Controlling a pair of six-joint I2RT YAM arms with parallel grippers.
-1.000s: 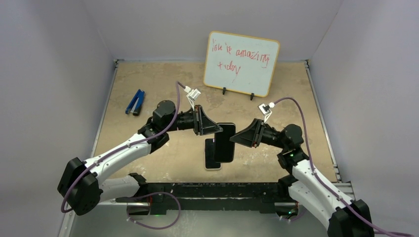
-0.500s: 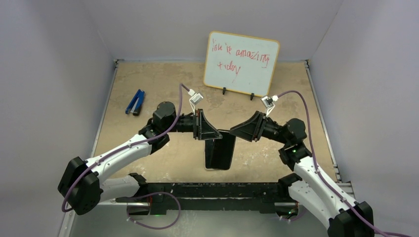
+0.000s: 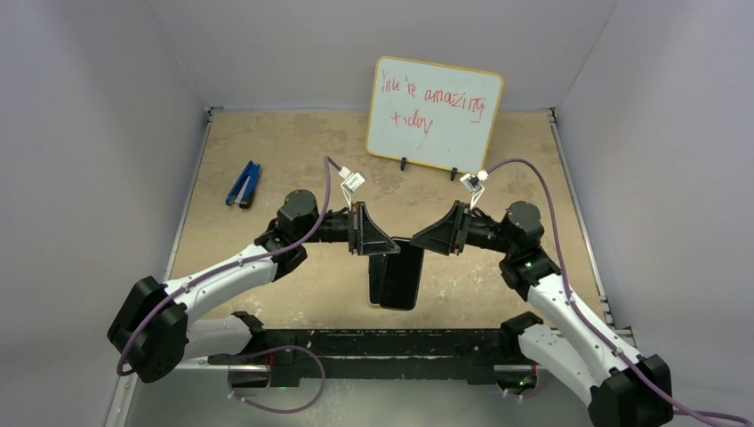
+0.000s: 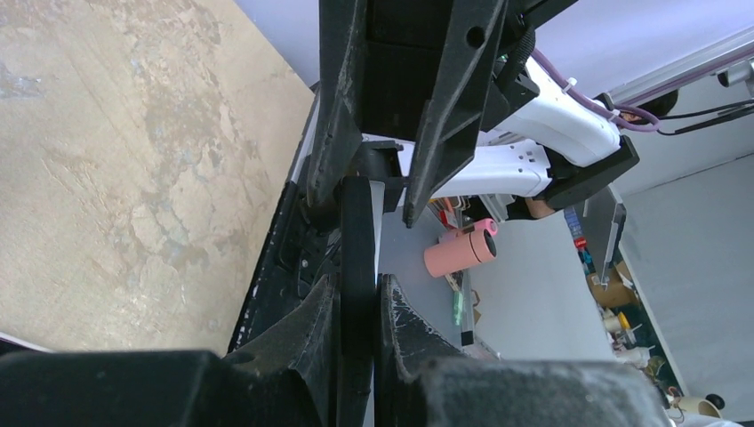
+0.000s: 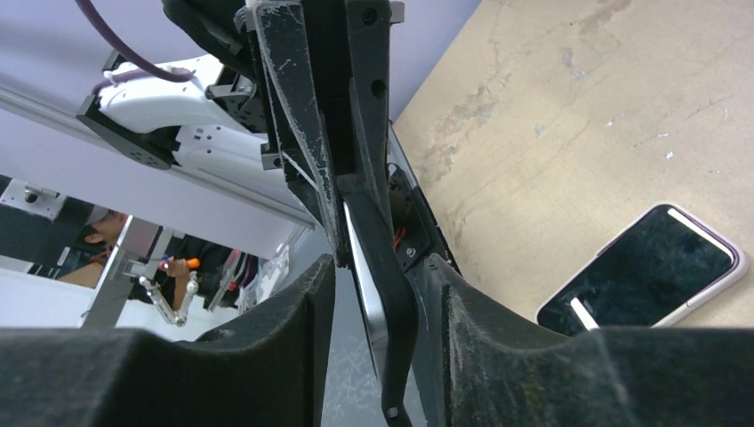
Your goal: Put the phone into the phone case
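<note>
Left arm point(image 3: 222, 274) and right arm point(image 3: 556, 298) both reach in twd the middle of the table point(image 3: 267, 142), elbows out, wrists turned so the tips face each other. Left gripper point(image 3: 391, 240) and right gripper point(image 3: 420, 244) sit almost nose to nose, the left w/ jaws pinched on the far end of the case point(image 3: 398, 280), the right w/ jaws open around it. It's a thin black slab held up off the table btwn them; left wrist cam shows it edge-on, squeezed from both sides. Phone point(image 5: 645, 267) lies flat on the table below, screen up, light rim, not in the case yet. Whiteboard point(image 3: 434, 111) w/ red scribble stands at the back.
</note>
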